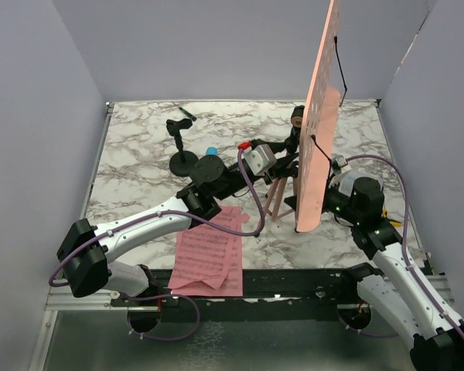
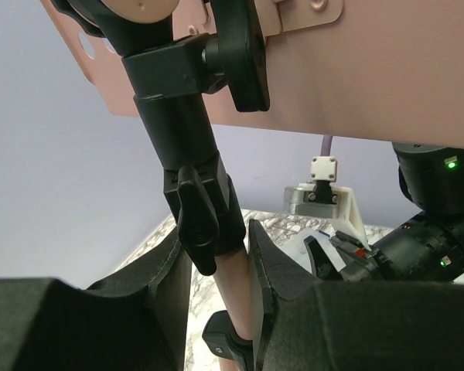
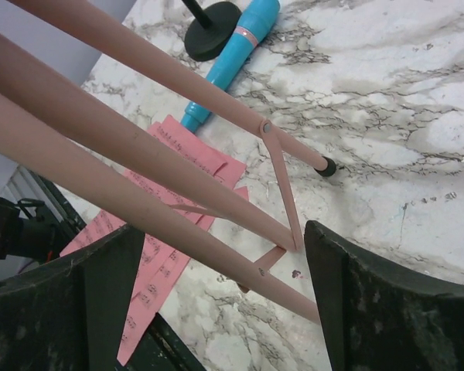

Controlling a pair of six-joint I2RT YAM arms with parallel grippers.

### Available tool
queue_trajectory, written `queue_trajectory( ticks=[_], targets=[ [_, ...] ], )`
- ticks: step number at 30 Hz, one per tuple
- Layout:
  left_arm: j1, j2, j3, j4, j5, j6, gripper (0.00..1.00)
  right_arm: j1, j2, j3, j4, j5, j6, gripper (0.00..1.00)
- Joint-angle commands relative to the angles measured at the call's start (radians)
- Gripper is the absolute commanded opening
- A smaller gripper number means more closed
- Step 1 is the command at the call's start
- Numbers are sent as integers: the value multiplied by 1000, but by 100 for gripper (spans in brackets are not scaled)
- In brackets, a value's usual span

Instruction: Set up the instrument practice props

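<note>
Clamped with the left gripper around the pink post of the music stand, just below a black clamp knob. Spread wide at the right gripper, holding nothing, with the thin tripod legs seen through the gap and one black-capped foot down on the marble table.

Beyond the legs, a light-blue stick lying flat, far end just beside a black round base, near end at the edge of the sheet-music pages. Overlapped at the near table edge and partly under the left forearm.

From above, almost edge-on to the stand's hole-punched desk: top corner cut off by the frame, right gripper's fingers mostly hidden behind it. Most of the stick hidden there by the left forearm, only a blue tip showing. Cannot tell whether stick and base touch.
</note>
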Motion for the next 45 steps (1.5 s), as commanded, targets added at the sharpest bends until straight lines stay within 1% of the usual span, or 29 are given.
queue_trajectory(
  ticks=[1,8,15,20,22,23,27,29,33,39,44,45],
  targets=[
    [-3,51,-68,-299,86,59,0,-6,-43,-11,0,15,5,90],
    [-1,62,-36,-344,148,120,0,-8,-82,-19,3,4,8,90],
    [8,66,-16,-377,214,145,0,-7,-134,-29,52,-6,27,92],
    [13,63,-7,-391,267,167,0,-8,-123,-27,93,-82,-7,92],
    [14,65,0,-393,282,169,0,-7,-109,-22,135,-135,-34,90],
    [14,66,3,-394,284,168,0,-8,-104,-17,140,-159,-48,87],
    [16,69,7,-393,273,166,0,-8,-88,-14,174,-218,-61,69],
    [15,71,9,-393,271,162,0,-8,-75,-19,193,-230,-60,53],
    [16,75,12,-393,261,158,0,-8,-48,-31,238,-252,-49,27],
    [16,72,14,-394,249,153,0,-7,-36,-27,256,-251,-50,1],
    [16,67,11,-381,228,121,0,-7,-31,-7,216,-236,-71,0],
    [16,66,10,-377,229,116,3,-7,-29,1,203,-236,-80,1]
  ],
)
